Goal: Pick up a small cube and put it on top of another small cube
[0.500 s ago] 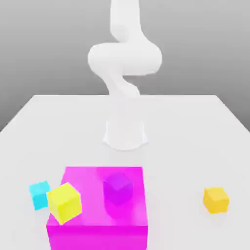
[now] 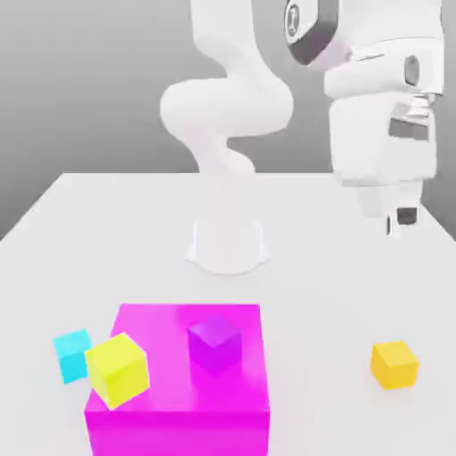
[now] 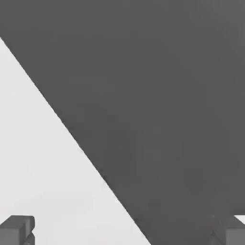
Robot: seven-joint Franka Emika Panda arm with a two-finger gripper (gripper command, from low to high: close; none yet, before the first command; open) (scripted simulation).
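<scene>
In the exterior view, the gripper hangs high above the white table, toward the exterior view's right of the magenta block. The small orange cube sits on the table, well apart from that block on the same side. A purple cube rests on the block; a yellow cube and a cyan cube sit at its other side.

In the hand view, the two fingertips stand wide apart with nothing between them, above the table's edge.
</scene>
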